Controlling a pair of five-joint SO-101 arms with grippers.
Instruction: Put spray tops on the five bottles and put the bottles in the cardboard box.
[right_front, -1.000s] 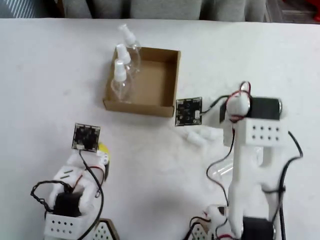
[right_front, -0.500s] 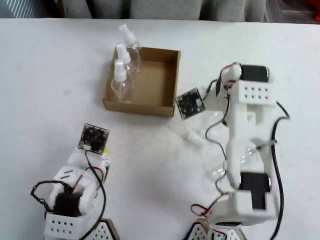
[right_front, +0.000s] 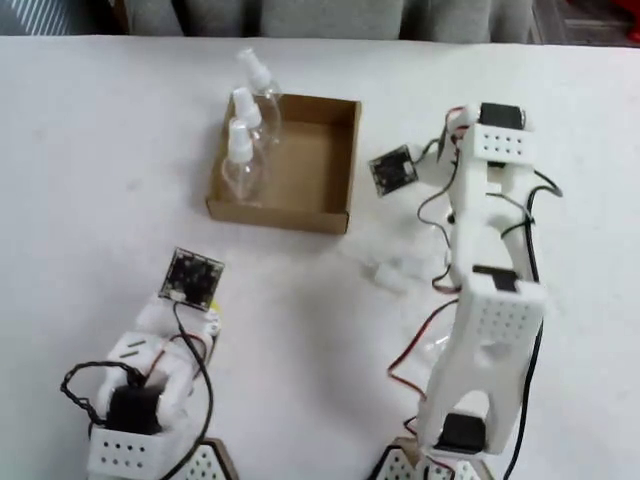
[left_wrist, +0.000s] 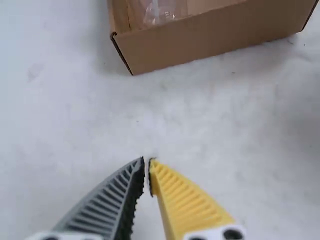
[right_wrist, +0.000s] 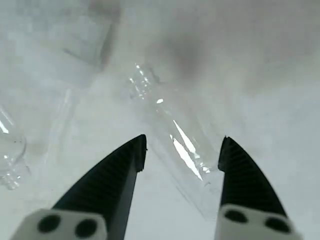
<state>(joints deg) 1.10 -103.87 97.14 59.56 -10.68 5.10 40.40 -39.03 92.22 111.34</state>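
White table (right_front: 100, 150), clear bottle (right_wrist: 172, 135) lying between spread right fingers (right_wrist: 117, 175)

Cardboard box (right_front: 275, 212) brown. Left hand (left_wrist: 147, 167) grey and yellow, ribbed. Right hand (right_wrist: 183, 142) black. Bottle (right_wrist: 170, 125) clear. Table (right_front: 100, 150) white.

Right hand (right_wrist: 183, 140) spread wide, clear bottle (right_wrist: 170, 120) lying below, white table (right_wrist: 280, 65)

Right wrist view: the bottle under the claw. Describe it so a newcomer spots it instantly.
On the white table, find the right arm's open claw. Between its tips a clear bottle lies on its side, neck pointing away. Unlike the spray-topped bottles at the cardboard box, its threaded neck is bare.
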